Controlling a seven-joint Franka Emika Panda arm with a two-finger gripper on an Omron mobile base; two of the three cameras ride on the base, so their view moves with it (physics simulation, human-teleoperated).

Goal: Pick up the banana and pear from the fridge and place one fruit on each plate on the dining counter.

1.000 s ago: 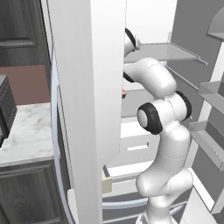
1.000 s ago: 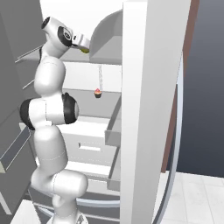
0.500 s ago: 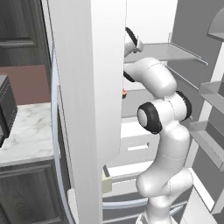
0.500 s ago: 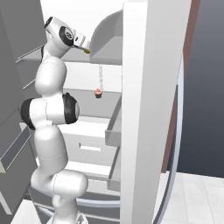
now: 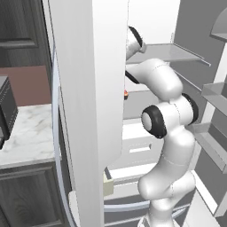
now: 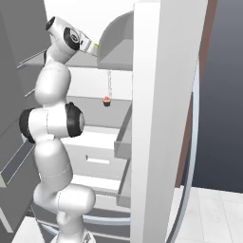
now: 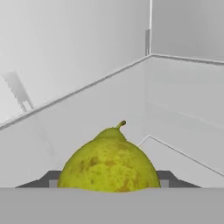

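The yellow-green pear (image 7: pixel 109 162) sits between my gripper's (image 7: pixel 107 183) two dark fingertips, stem pointing away from the hand, and the gripper is shut on it. In the right base view the pear (image 6: pixel 96 48) is a small green spot at the hand, high up just left of the curved grey door bin (image 6: pixel 116 45) of the fridge (image 6: pixel 166 118). The white fridge door (image 5: pixel 88 88) hides most of the hand in the left base view. The banana, the plates and the dining counter are out of view.
A tiny red cupcake-like item (image 6: pixel 107 100) rests on a lower fridge shelf. Below it are wide drawers (image 6: pixel 95 156). Door bins (image 5: pixel 217 95) stick out on the right. A marble worktop (image 5: pixel 26 133) with a dark appliance (image 5: pixel 6 113) stands left of the fridge.
The hand with the pear has risen slightly and edged outward from the shelf; the rest of the arm has barely moved.
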